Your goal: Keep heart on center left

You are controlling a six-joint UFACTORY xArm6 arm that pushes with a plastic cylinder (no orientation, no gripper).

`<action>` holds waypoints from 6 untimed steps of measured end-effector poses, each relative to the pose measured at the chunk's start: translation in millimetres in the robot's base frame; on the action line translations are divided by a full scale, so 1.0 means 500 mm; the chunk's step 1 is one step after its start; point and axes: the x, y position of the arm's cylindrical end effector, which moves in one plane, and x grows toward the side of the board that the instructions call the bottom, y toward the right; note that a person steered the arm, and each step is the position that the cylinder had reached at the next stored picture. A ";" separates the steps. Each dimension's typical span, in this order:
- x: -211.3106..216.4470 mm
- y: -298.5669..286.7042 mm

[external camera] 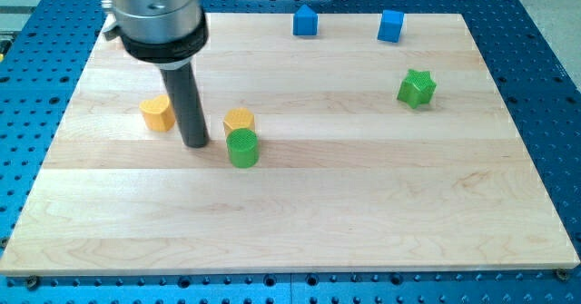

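Orange blocks: two. Heart (157, 113) just left of my tip (196, 144), apart; other orange block (239, 120), shape unclear, just right. Green: cylinder (243, 148), star (417, 88). Blue blocks: two (305, 22) (390, 26). Tip bare, holding nothing; rod top cut off.

view: single, high front | faces: down toward 12 o'clock | range: near, whole counter (363, 213) framed
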 end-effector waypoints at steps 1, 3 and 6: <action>-0.019 -0.063; -0.070 -0.041; -0.068 -0.175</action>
